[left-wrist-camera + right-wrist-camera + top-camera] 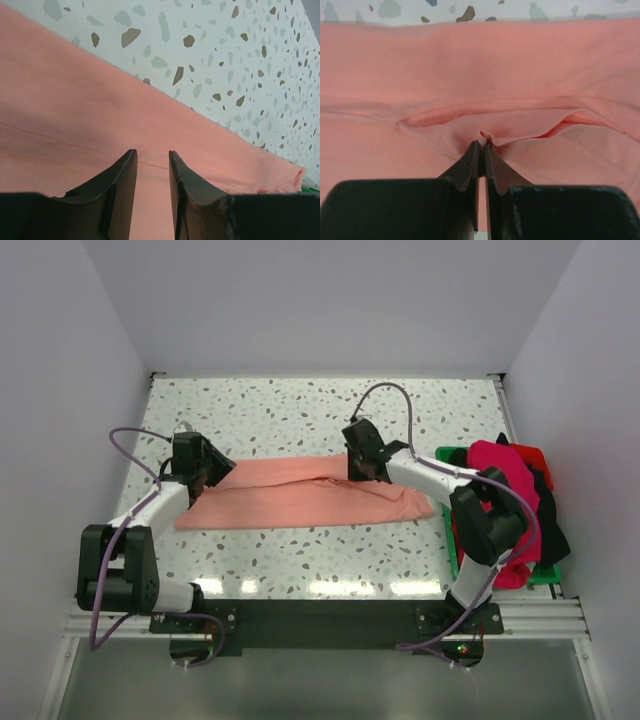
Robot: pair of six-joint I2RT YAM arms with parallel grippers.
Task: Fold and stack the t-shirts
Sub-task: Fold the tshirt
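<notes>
A salmon-pink t-shirt (300,495) lies folded into a long band across the middle of the table. My left gripper (205,475) is over its left end; in the left wrist view (152,155) the jaws stand open above the pink cloth (75,115). My right gripper (365,472) is on a fold within the band, right of centre; in the right wrist view (482,145) the jaws are shut on a pinch of pink cloth (485,75). A pile of magenta, red and black t-shirts (515,500) sits at the right.
The pile rests on a green tray (546,575) at the table's right edge, beside the right arm's elbow. White walls close in the speckled table (300,410) at the back and sides.
</notes>
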